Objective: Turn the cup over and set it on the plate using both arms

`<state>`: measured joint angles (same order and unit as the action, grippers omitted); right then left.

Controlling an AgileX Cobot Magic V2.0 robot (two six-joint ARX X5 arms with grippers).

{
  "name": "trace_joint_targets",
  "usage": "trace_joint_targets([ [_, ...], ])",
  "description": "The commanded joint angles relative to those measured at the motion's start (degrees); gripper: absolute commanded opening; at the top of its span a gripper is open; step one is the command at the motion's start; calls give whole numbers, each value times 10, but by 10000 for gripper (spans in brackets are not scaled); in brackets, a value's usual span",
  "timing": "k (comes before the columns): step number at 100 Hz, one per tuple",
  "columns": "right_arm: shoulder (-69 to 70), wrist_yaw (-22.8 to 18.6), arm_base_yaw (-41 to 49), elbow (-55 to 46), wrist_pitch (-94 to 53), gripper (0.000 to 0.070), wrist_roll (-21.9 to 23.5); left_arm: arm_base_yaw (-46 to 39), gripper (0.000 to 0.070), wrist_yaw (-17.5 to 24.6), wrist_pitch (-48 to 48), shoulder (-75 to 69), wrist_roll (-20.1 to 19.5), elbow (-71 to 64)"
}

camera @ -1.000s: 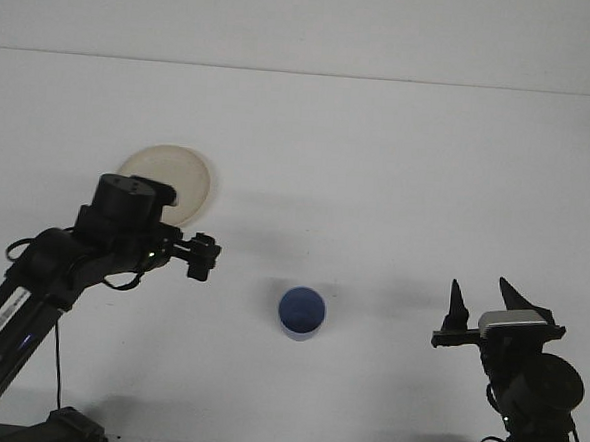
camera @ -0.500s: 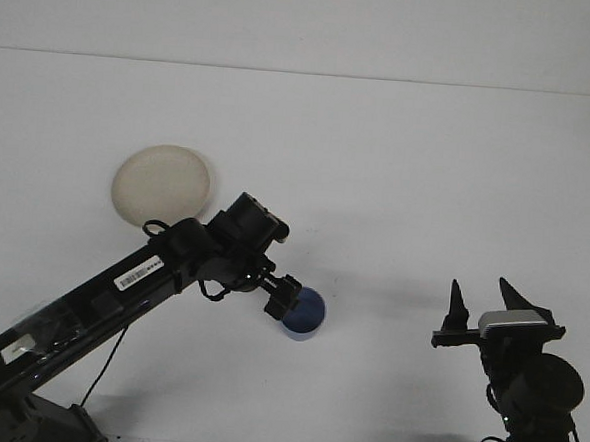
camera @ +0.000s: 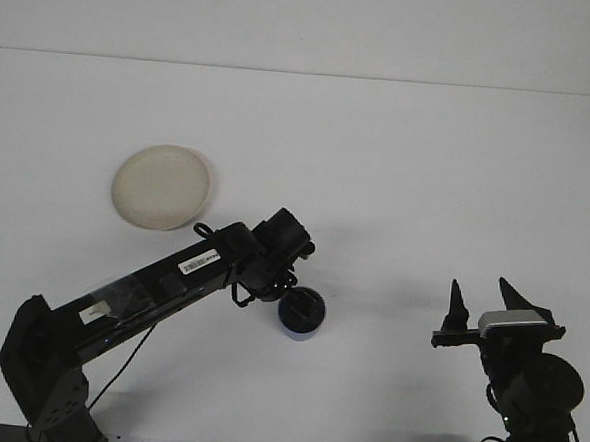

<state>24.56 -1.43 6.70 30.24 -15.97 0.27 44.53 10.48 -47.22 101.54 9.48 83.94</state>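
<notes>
Two sets of jaws are what I am watching, and only one has moved: my left gripper (camera: 302, 304) has swung in from about nine o'clock of the blue cup (camera: 301, 316) over the last second and now sits right on top of it, at the cup's rim, where half a second ago it was only touching the left edge. From this front camera the left jaws are buried against the cup's dark opening, so I cannot tell whether they are apart or already closed on the rim. The right gripper (camera: 482, 305) has not shifted at all; its jaws stand plainly apart, pointing up, well off at three o'clock of the cup. I read this as the reach being finished and the grasp being the step in hand, with the flip and the placing not yet begun. The cup stands on the white worktop (camera: 398, 167) just below centre, mouth up as far as I can judge. The cream plate (camera: 162, 187) lies bare, well apart at roughly ten o'clock of the cup. My count: one cup, one plate, two arms, two grippers, nothing else on the worktop that I can make out.
</notes>
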Motion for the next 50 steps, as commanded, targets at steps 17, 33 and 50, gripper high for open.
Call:
trace_joint_targets([
  [17,2,0,1,6,5,493,8,7,0,1,2,18,-13,12],
  [33,2,0,1,6,5,493,8,9,9,1,1,18,-23,12],
  [50,2,0,1,6,5,493,8,3,9,-2,-28,18,-41,32],
])
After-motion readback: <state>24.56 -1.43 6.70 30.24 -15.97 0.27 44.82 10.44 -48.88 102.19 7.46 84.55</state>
